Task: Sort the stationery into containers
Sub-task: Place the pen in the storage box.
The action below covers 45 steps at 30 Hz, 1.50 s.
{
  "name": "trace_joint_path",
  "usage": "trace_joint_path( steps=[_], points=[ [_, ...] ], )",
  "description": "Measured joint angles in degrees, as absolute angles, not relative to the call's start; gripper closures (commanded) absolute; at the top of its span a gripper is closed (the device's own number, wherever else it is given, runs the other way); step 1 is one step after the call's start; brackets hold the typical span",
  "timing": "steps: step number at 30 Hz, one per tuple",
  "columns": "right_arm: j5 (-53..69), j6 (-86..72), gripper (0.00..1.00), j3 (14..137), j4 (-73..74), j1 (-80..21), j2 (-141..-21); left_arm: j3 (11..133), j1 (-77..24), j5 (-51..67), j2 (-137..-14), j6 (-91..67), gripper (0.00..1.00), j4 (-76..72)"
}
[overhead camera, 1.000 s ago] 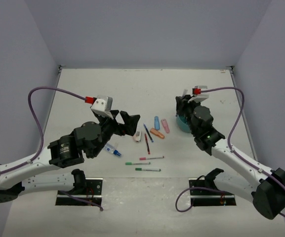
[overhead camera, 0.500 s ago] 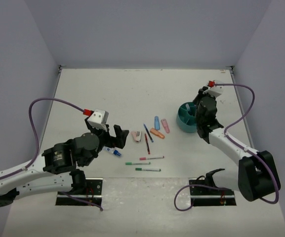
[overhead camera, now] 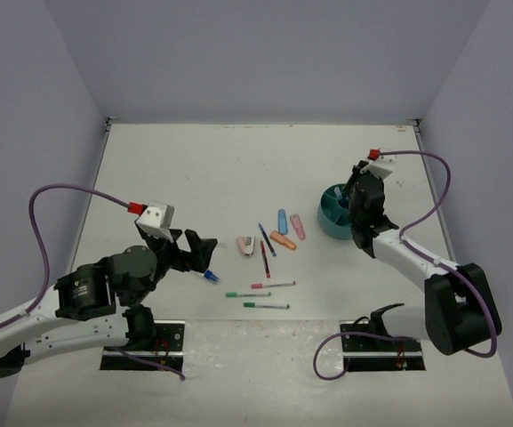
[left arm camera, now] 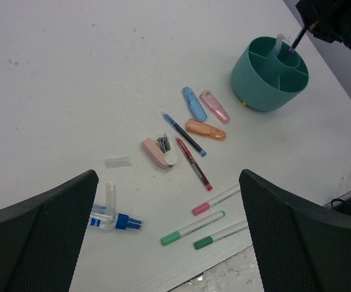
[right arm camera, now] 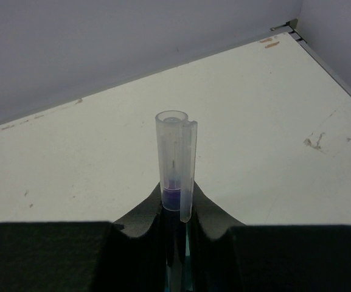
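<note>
Near left: left gripper (overhead camera: 194,252) hangs low over the table (overhead camera: 194,169), jaws spread wide, nothing between them. Clear blue-capped tube (left arm camera: 111,219) lies flat just to its near-right, not touching a finger.

Near centre: two green pens (left arm camera: 192,228), side by side, roughly parallel. Pink-capped pen (left arm camera: 215,200) just beyond them.

Mid table: red pen (left arm camera: 193,163) and blue pen (left arm camera: 184,134) lie close together. Small pink item (left arm camera: 158,152) just to their left. Orange highlighter (left arm camera: 205,129) to their right, then blue highlighter (left arm camera: 194,104) and pink highlighter (left arm camera: 214,106) beyond. All well apart from both grippers.

Far right: teal cup (left arm camera: 266,85) upright. Right gripper (right arm camera: 178,207) directly above it, pinched narrow on a purple pen (right arm camera: 176,164) with a clear cap. Pen is slanted, lower end inside a far compartment.
</note>
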State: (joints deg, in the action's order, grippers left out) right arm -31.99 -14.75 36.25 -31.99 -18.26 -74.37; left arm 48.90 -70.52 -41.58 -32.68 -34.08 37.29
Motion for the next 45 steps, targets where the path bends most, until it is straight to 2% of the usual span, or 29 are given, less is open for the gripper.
trace_joint_path(
  steps=[4, 6, 13, 19, 25, 31, 34, 36, 40, 45],
  points=[
    [-31.9, -15.9, 0.79, 36.2, -29.4, -18.3, -73.6, 48.9, -70.5, -41.8, -29.5, -34.9, 0.00, 38.9],
    [-31.9, -16.3, 0.73, 36.2, -28.3, -18.3, -73.4, 48.9, -70.5, -42.0, -28.8, -35.0, 0.00, 39.3],
    [-31.8, -16.9, 0.69, 36.2, -25.6, -18.3, -73.4, 49.1, -70.5, -42.4, -27.8, -35.1, 0.00, 41.6],
    [-30.7, -17.5, 0.60, 36.1, -23.8, -18.3, -72.3, 49.2, -70.5, -42.7, -27.2, -35.4, 0.00, 41.8],
    [-28.7, -19.1, 0.43, 35.4, -18.9, -19.2, -62.5, 49.3, -70.5, -45.4, -29.2, -39.3, 0.00, 43.4],
    [-24.9, -21.1, 0.35, 41.7, -6.4, -20.2, -50.3, 49.9, -69.6, -52.6, -41.8, -52.1, 0.00, 51.2],
    [-21.9, -22.2, 0.31, 48.5, 0.9, -21.2, -49.6, 50.3, -63.5, -52.2, -48.4, -53.6, 0.00, 52.3],
    [-21.1, -22.5, 0.31, 51.6, 5.2, -24.7, -49.8, 50.4, -54.3, -48.6, -51.3, -50.7, 0.00, 49.3],
    [-18.4, -23.3, 0.37, 52.9, 11.5, -35.9, -51.1, 50.9, -36.1, -38.9, -53.9, -44.7, 0.00, 42.3],
    [-15.5, -26.2, 0.43, 54.0, 18.7, -46.8, -58.4, 53.2, -25.1, -29.1, -56.1, -40.0, 0.00, 37.6]
  ],
)
